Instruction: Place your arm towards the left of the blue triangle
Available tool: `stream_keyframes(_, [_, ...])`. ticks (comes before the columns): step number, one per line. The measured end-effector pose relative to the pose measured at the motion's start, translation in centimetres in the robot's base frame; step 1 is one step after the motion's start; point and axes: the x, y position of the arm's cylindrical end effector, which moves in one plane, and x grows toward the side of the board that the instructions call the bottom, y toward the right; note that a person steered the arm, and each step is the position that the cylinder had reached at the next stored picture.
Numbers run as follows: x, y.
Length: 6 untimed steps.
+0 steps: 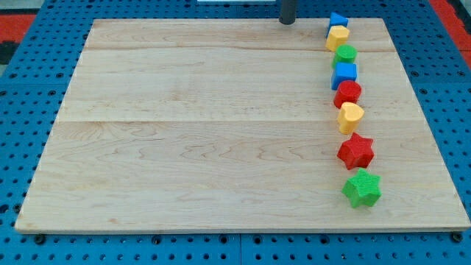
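Observation:
The blue triangle [338,19] sits at the top of a column of blocks near the view's right, at the board's top edge. My tip [287,23] is at the top edge of the wooden board [184,125], to the left of the blue triangle with a gap between them. Below the triangle, in order, come a yellow block [337,37], a green round block [345,54], a blue cube [344,74], a red round block [347,93], a yellow heart-like block [350,116], a red star [356,152] and a green star [361,188].
The board lies on a blue perforated table [22,147]. A red area [18,18] shows at the view's top left corner.

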Motion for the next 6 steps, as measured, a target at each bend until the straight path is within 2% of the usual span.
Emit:
stream_keyframes(3, [0.0, 0.2])
stream_keyframes(6, [0.1, 6.6])
